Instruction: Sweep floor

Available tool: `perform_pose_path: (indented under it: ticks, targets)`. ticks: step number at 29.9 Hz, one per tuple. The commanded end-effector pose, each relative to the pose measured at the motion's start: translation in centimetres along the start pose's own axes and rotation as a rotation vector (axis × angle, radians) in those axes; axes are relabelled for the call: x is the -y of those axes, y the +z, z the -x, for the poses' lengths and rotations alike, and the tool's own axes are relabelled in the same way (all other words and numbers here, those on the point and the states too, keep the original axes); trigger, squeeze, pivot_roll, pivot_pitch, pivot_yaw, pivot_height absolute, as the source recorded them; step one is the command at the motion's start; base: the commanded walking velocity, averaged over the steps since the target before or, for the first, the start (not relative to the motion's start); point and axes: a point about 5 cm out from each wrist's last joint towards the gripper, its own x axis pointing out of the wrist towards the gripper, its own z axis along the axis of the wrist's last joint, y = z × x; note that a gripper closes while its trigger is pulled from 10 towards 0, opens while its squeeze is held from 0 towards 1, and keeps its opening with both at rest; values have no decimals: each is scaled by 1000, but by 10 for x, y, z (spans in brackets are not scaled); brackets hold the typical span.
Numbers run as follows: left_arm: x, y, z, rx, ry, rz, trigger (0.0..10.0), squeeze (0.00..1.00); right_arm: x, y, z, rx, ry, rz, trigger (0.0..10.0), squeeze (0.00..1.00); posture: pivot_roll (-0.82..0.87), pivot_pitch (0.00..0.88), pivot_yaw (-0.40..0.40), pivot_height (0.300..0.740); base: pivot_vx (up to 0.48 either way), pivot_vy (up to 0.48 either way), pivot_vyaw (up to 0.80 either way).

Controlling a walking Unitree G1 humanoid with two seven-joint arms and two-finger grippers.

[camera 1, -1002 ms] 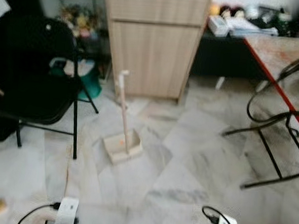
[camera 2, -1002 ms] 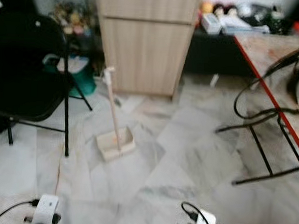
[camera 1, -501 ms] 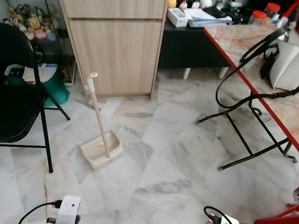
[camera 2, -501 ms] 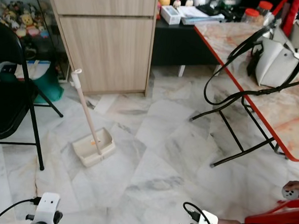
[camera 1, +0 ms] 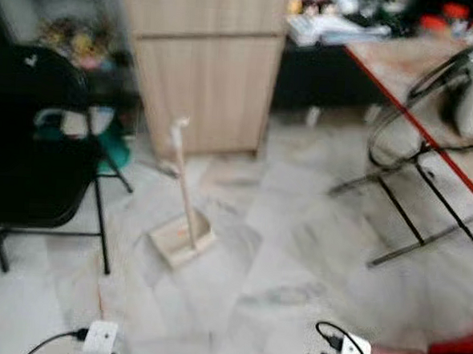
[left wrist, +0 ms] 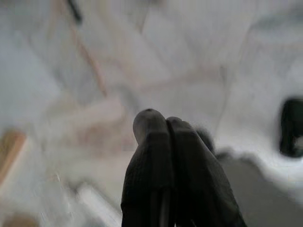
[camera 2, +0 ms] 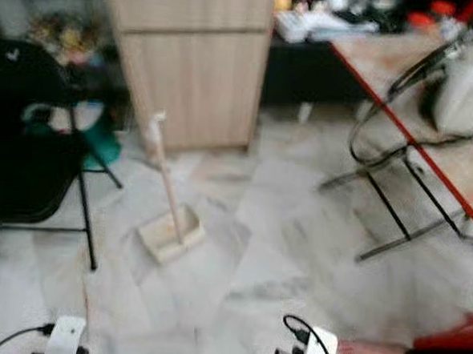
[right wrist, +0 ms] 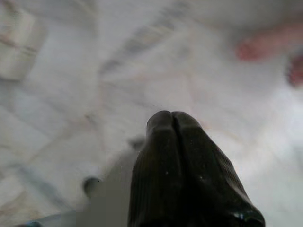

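A cream dustpan (camera 1: 182, 237) with a long upright handle (camera 1: 182, 178) stands on the marble floor in front of a wooden cabinet (camera 1: 207, 67), a little left of the middle. Both arms hang low at my sides, their white wrists at the bottom edge of the eye views. My left gripper (left wrist: 166, 124) is shut with nothing in it, above bare floor. My right gripper (right wrist: 173, 118) is likewise shut and empty over the tiles. All views are blurred.
A black folding chair (camera 1: 38, 145) stands at the left. A red-edged marble table (camera 1: 435, 85) with folding metal legs and a white bag is at the right. A person's foot (camera 2: 370, 353) and something red lie at the bottom right.
The whole picture has shifted right and blurred since half a second ago, so the camera has turned. The dustpan stays where it was, and both grippers stay shut.
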Motion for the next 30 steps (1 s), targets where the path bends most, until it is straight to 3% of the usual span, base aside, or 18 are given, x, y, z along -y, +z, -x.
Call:
perform_pose_path:
  ticks: [1, 7, 16, 20, 30]
  targets:
    - [-1, -15, 4, -41, 0, 2, 10000, 0, -6, 9, -3, 32, 11, -10, 10000, 0, -7, 127, -14, 740, 0, 0, 0]
    - [-1, -14, 4, -38, -2, 2, 10000, 0, -6, 9, -3, 31, 13, -14, 10000, 0, -6, 126, -14, 740, 0, 0, 0]
    - [-1, -15, 4, -42, -2, 4, 10000, 0, -7, 9, -3, 25, 17, -15, 10000, 0, -6, 127, -15, 740, 0, 0, -776]
    - [-1, -15, 4, -40, -3, 11, 10000, 0, -7, 9, -3, 29, 15, -9, 10000, 0, -5, 125, -15, 740, 0, 433, -691]
    - [0, -14, 4, -38, -5, 9, 10000, 0, -6, 11, -3, 44, 9, -10, 10000, 0, -3, 123, -18, 740, 0, 448, 0]
